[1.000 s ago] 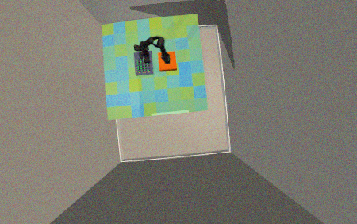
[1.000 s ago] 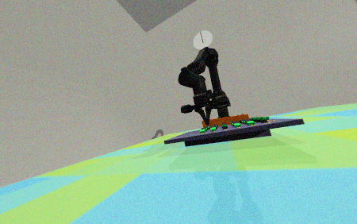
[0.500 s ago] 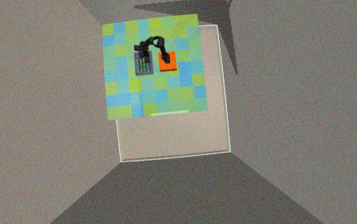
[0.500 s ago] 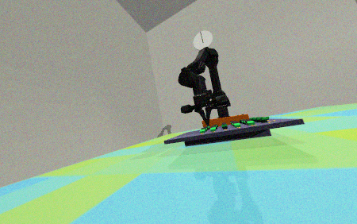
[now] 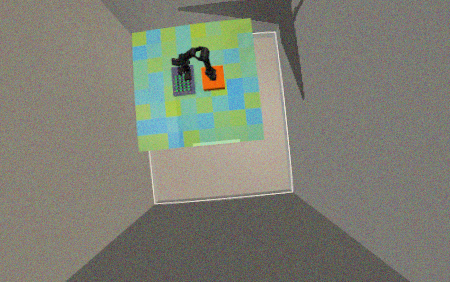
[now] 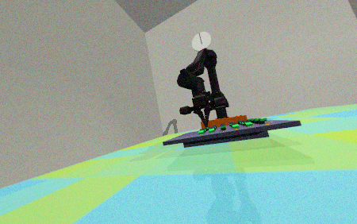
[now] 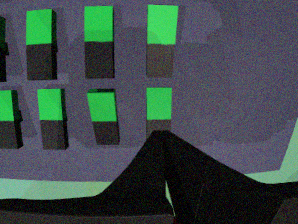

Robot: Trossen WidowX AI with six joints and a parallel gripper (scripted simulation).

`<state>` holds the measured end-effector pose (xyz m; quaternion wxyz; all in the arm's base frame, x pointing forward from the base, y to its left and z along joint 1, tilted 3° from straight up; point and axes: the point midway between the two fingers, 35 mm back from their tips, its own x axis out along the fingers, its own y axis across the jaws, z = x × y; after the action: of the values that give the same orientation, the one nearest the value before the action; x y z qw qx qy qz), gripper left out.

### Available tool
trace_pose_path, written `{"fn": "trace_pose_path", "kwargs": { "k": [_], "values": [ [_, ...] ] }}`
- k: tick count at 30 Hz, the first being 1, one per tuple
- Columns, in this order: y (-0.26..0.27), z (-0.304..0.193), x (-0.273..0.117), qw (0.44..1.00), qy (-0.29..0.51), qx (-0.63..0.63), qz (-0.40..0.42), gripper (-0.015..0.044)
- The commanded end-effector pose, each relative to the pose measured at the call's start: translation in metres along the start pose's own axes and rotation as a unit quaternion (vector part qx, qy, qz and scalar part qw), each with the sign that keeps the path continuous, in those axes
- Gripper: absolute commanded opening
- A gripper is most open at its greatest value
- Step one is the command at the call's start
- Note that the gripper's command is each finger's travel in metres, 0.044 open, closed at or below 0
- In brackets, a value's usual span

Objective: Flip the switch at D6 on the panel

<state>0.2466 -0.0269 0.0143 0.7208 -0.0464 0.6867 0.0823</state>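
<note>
The dark switch panel carries rows of rocker switches, each half green and half black. My gripper is shut and empty, pointing down at the panel. In the wrist view its tips cover part of the black near end of the rightmost switch in the nearest row, which fits the D6 corner switch. Its green end shows fully. Whether the tips touch it, and which end is raised, I cannot tell. The printed labels are not legible.
Neighbouring switches stand close by: one to the left in the same row and one behind in the row beyond. The arm stands on an orange base beside the panel. The patchwork table top surrounds both.
</note>
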Motion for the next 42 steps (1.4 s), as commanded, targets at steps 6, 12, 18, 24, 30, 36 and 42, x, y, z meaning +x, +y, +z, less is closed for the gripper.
{"fn": "trace_pose_path", "kwargs": {
  "k": [6, 12, 18, 24, 30, 36, 42],
  "values": [
    [0.001, 0.001, 0.001, 1.000, -0.002, 0.001, 0.002, 0.0000],
    [0.001, 0.001, 0.002, 1.000, -0.002, 0.001, 0.002, 0.0000],
    [0.001, 0.001, 0.003, 1.000, -0.002, 0.001, 0.002, 0.0000],
    [0.000, 0.001, 0.001, 1.000, 0.000, 0.000, 0.000, 0.0000],
    [0.000, 0.003, -0.061, 1.000, 0.011, 0.001, 0.001, 0.0000],
    [0.012, 0.019, -0.064, 1.000, 0.011, 0.001, 0.002, 0.0000],
    [0.074, 0.072, -0.068, 1.000, 0.009, 0.001, 0.005, 0.0000]
  ]
}}
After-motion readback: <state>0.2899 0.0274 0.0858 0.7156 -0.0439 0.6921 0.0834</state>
